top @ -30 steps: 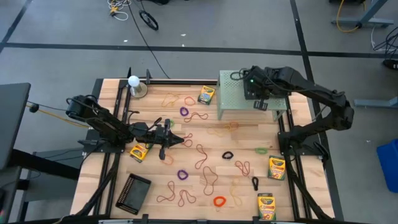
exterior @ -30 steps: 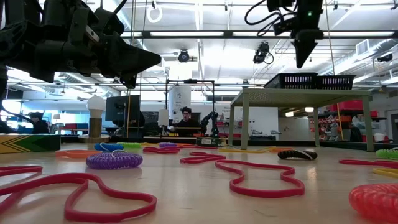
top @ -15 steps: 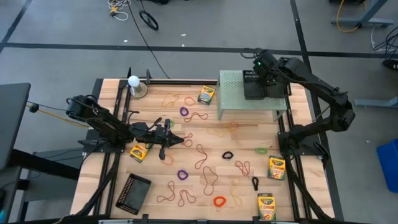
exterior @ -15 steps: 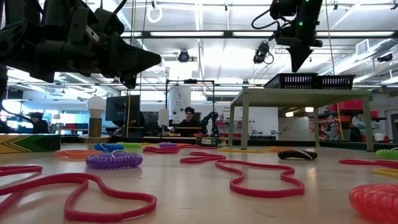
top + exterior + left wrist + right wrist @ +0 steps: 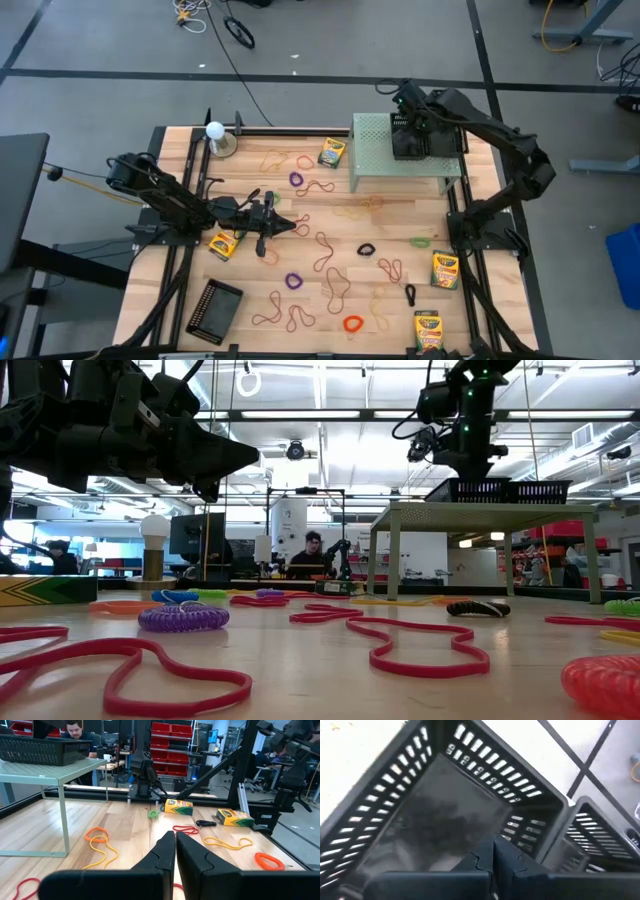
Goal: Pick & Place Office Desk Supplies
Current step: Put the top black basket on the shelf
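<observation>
Office supplies lie scattered on the wooden table: crayon boxes (image 5: 331, 152) (image 5: 445, 270), thin rubber-band loops (image 5: 321, 188), and small coil rings, purple (image 5: 293, 281) and orange (image 5: 352, 323). My right gripper (image 5: 493, 854) is shut and empty. It hangs, pointing steeply down, above a black slotted basket (image 5: 435, 815) standing on the pale green stand (image 5: 372, 150) at the far right. My left gripper (image 5: 175, 852) is shut and empty, held level above the table's left middle (image 5: 290, 226).
A second black basket (image 5: 540, 491) stands beside the first on the stand. Another black basket (image 5: 215, 310) lies at the near left. A white ball on a round base (image 5: 215, 132) stands at the far left. A person (image 5: 312, 555) sits beyond the table.
My right gripper has gone toward the table's far edge and a little left over the stand, sinking slightly and rolling at the wrist. It now hangs over the black basket.
</observation>
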Robot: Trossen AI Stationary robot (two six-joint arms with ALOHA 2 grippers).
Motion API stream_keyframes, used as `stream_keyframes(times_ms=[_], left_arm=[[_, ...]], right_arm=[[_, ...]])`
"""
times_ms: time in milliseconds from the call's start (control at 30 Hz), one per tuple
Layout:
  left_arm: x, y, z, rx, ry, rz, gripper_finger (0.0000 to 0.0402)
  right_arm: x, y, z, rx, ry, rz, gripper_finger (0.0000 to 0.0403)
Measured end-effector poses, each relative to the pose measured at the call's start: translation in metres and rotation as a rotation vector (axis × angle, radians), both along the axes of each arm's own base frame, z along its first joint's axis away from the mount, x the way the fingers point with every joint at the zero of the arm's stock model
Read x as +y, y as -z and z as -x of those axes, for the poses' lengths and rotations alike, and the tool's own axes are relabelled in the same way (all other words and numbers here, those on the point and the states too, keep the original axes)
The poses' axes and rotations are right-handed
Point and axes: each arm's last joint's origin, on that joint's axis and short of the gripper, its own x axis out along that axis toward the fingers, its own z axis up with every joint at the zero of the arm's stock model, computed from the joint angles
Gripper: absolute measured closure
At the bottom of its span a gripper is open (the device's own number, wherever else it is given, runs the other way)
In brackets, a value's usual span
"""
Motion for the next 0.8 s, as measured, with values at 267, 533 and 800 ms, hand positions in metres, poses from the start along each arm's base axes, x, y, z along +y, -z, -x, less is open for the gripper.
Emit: stream_keyframes(times_ms=[267,533,800], left_arm=[[-0.0001,0.0001,0.0000,0.000,0.000,0.000,0.0380],[0.0001,0.0000,0.0000,0.000,-0.003,0.000,0.0380],[0.0001,0.0000,0.0000,0.000,-0.003,0.000,0.0380]], right_arm=[[-0.0021,-0.0006,0.0040,0.055,0.034,0.045,0.0398],[-0.0030,-0.0004,0.0066,0.051,0.070,0.041,0.0398],[-0.0032,-0.0006,0.0069,0.057,0.086,0.056,0.0398]])
